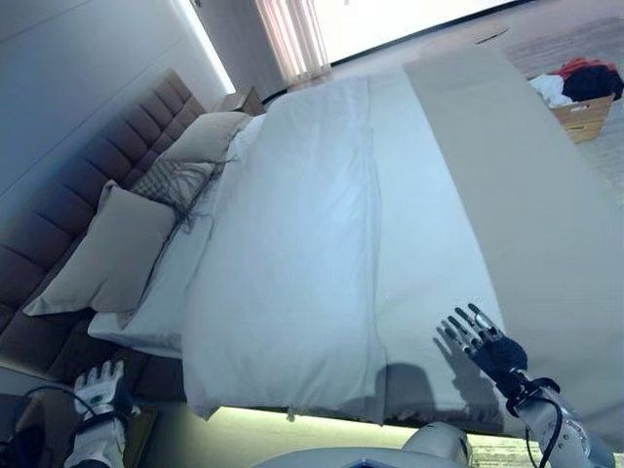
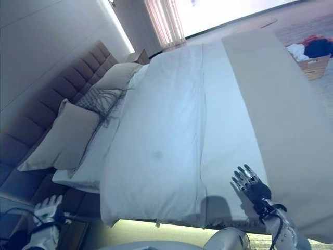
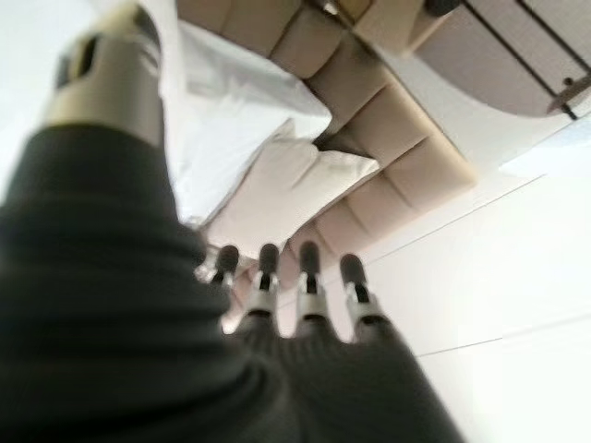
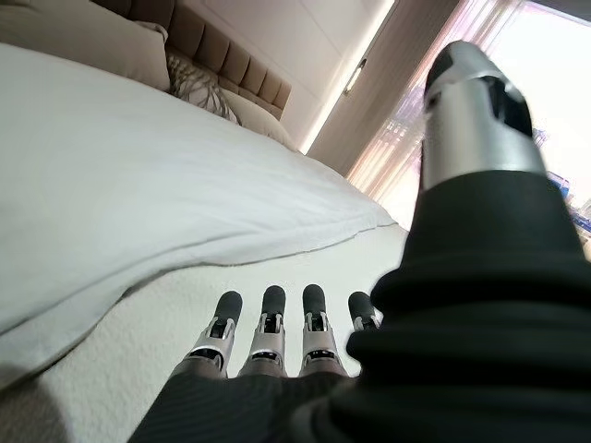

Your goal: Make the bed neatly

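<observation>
Two layers cover most of the bed (image 1: 546, 234): a white duvet (image 1: 292, 253) folded over the head-side half, and a pale beige cover (image 1: 526, 195) running across the foot-side part. The duvet's long folded edge (image 1: 373, 195) runs straight across the mattress from the near side to the far side, and it lies just to the head side of the right hand (image 1: 485, 338). That hand hovers low over or rests on the bedding near the close edge, fingers straight and slightly spread, holding nothing; whether it touches the cloth cannot be told. Its wrist view shows the fingertips (image 4: 268, 300) pointing along the sheet with the duvet's thick rim rising just beside them.

Against the padded headboard (image 1: 58, 244) lean a large beige pillow (image 1: 107, 249), a patterned cushion (image 1: 175, 180) and a second beige pillow (image 1: 210, 136) farther along, over the white-sheeted mattress (image 1: 161, 292).

The left hand (image 1: 97, 385) hangs beside the bed's head corner, well apart from the duvet, fingers straight and empty.

Judging from this, the right hand is much the nearer to the duvet's fold, and any smoothing or pulling would start there, sweeping along that edge.
</observation>
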Robot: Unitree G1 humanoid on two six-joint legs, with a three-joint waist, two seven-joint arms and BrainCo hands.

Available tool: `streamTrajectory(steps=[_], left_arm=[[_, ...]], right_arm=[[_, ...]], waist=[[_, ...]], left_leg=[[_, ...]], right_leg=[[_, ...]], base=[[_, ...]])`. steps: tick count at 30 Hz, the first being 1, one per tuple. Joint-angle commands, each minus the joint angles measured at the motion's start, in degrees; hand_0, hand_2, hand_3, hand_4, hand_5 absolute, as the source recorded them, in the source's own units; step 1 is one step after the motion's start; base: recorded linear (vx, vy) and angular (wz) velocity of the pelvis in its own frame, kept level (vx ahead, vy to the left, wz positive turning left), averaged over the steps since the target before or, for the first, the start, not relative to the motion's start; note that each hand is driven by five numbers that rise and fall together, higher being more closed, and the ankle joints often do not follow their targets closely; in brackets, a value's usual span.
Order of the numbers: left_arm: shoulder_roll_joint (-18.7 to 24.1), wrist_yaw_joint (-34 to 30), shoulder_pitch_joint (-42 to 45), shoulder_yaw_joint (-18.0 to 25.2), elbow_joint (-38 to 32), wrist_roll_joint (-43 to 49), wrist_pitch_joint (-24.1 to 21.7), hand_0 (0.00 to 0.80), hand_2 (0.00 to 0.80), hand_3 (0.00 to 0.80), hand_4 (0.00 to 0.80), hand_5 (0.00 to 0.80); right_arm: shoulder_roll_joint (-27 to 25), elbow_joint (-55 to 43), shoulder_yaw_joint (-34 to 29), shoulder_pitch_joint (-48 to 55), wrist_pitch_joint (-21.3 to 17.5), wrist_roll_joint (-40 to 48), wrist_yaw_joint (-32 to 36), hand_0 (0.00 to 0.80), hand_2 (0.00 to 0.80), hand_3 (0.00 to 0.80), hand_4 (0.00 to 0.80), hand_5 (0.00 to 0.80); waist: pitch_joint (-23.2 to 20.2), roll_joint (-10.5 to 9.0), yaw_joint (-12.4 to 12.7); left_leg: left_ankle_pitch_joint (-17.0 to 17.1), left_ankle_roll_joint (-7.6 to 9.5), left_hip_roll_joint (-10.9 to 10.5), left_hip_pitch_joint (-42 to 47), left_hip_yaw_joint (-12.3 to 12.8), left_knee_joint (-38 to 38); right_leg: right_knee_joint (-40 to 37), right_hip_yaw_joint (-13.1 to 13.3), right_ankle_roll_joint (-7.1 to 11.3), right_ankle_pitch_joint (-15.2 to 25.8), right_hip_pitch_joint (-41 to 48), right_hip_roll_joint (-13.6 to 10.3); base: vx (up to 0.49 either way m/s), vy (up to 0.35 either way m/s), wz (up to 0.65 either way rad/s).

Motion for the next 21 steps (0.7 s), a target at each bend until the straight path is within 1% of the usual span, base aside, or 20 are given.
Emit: streamTrajectory(steps=[1,4,7,8,10,11,13,15,19,21], left_arm=[[7.7,3.1,-3.2,7.3,-1.6,-4.2,-1.4,0.0,0.0,0.0,0.0,0.0],[6.8,4.4,-3.6,8.1,-4.4,-7.2,-4.8,0.0,0.0,0.0,0.0,0.0],[5.9,4.3,-3.9,10.0,-8.1,-14.5,-9.4,0.0,0.0,0.0,0.0,0.0],[5.4,4.1,-4.0,10.9,-9.9,-17.7,-11.6,0.0,0.0,0.0,0.0,0.0],[3.8,2.2,-4.2,12.5,-13.2,-23.4,-14.2,0.0,0.0,0.0,0.0,0.0],[2.7,0.6,-4.1,13.2,-14.9,-27.0,-16.5,0.0,0.0,0.0,0.0,0.0],[0.0,-3.9,-4.1,13.5,-18.1,-32.0,-18.9,0.0,0.0,0.0,0.0,0.0],[-2.8,-8.2,-3.5,12.8,-21.0,-35.5,-20.8,0.0,0.0,0.0,0.0,0.0],[-6.2,-16.8,-1.8,11.5,-26.1,-44.8,-22.1,0.0,0.0,0.0,0.0,0.0],[-7.2,-19.6,-1.5,10.7,-27.9,-49.7,-21.7,0.0,0.0,0.0,0.0,0.0]], right_arm=[[4.1,-2.7,0.1,-3.5,-3.3,2.0,0.7,0.0,0.0,0.0,0.0,0.0],[5.3,-2.2,1.5,-3.7,-4.7,2.4,0.4,0.0,0.0,0.0,0.0,0.0],[6.8,-1.0,3.0,-4.1,-7.0,3.1,0.2,0.0,0.0,0.0,0.0,0.0],[7.3,-0.6,3.6,-4.1,-8.0,3.2,0.3,0.0,0.0,0.0,0.0,0.0],[8.6,0.5,4.5,-3.9,-9.9,3.2,0.9,0.0,0.0,0.0,0.0,0.0],[9.3,1.0,4.9,-3.8,-10.8,3.3,1.3,0.0,0.0,0.0,0.0,0.0],[10.7,2.3,5.7,-3.7,-12.7,2.9,2.0,0.0,0.0,0.0,0.0,0.0],[12.1,3.5,6.3,-3.7,-14.5,1.6,2.1,0.0,0.0,0.0,0.0,0.0],[13.7,6.4,7.7,-4.4,-17.3,-1.4,1.0,0.0,0.0,0.0,0.0,0.0],[13.9,7.7,8.2,-5.3,-17.3,-2.1,-0.2,0.0,0.0,0.0,0.0,0.0]], waist=[[1.5,-3.62,1.6],[1.3,-4.39,2.4],[1.1,-5.85,3.4],[1.2,-6.46,3.8],[1.0,-7.71,4.5],[1.0,-8.42,4.9],[1.2,-9.6,5.6],[1.4,-10.76,6.5],[1.7,-12.59,7.9],[1.9,-13.12,8.4]], left_leg=[[3.2,0.49,2.3,-2.9,-3.1,1.4],[3.0,0.39,2.7,-3.1,-3.4,1.5],[2.7,0.24,3.3,-3.1,-3.8,1.5],[2.4,0.1,3.8,-2.9,-3.8,1.5],[2.4,-0.01,4.4,-3.2,-3.8,1.6],[2.3,-0.09,4.7,-3.3,-3.9,1.8],[2.1,-0.15,5.3,-3.4,-4.1,2.3],[1.9,-0.16,5.9,-3.3,-4.3,2.7],[1.6,-0.11,7.2,-2.7,-4.0,2.7],[1.5,-0.03,7.5,-2.5,-4.0,2.6]], right_leg=[[-29.4,-1.6,6.3,24.2,14.3,-2.3],[-29.8,-2.0,6.35,23.9,14.7,-1.8],[-30.6,-2.4,6.37,24.0,15.0,-1.1],[-30.7,-2.6,6.37,23.7,15.4,-0.7],[-31.2,-2.9,6.34,23.9,15.4,-0.1],[-31.3,-3.0,6.31,23.9,15.4,0.4],[-31.3,-3.3,6.27,23.9,15.6,1.0],[-31.5,-3.8,6.24,23.9,16.2,1.6],[-32.5,-4.4,5.89,23.9,17.4,3.4],[-32.8,-4.3,5.74,24.0,17.6,4.0]], base=[[-0.071,-0.071,-0.01],[-0.072,-0.113,0.02],[-0.065,-0.183,0.05],[-0.073,-0.221,0.03],[-0.081,-0.231,0.1],[-0.08,-0.246,0.1],[-0.073,-0.252,0.01],[-0.049,-0.254,0.04],[-0.036,-0.209,0.04],[-0.052,-0.152,-0.01]])
